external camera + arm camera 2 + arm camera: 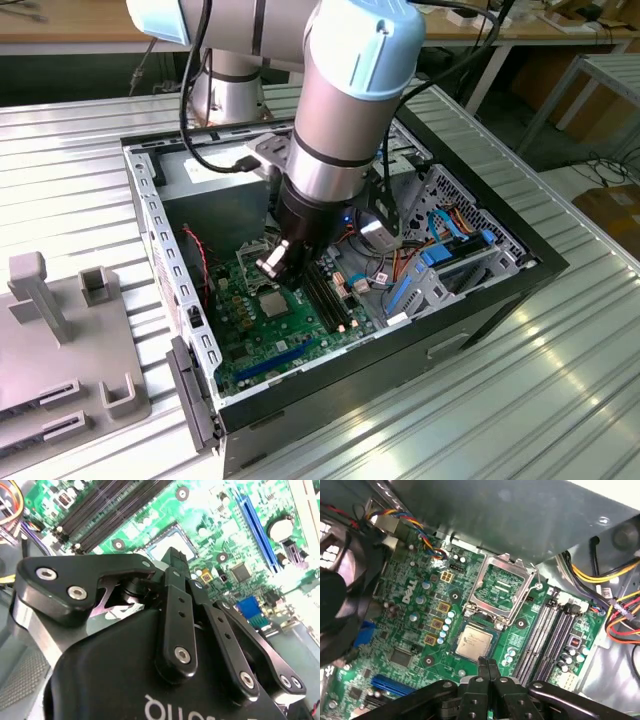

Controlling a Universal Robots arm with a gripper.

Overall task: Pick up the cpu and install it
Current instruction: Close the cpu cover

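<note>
Gripper (pixel 487 661) shut and empty above the cpu (pixel 475 641) inside the open computer case (pixel 400 340).

In both wrist views the two black fingers (pixel 176 567) meet tip to tip with nothing between them, hanging just over the chip's near edge without clearly touching it. The cpu lies flat on the green motherboard (pixel 405 630), grey top up, directly beside the raised socket frame (pixel 507 560) and near the long memory slots (pixel 545 635). It appears to sit in the socket, though whether it is fully seated cannot be told.
</note>
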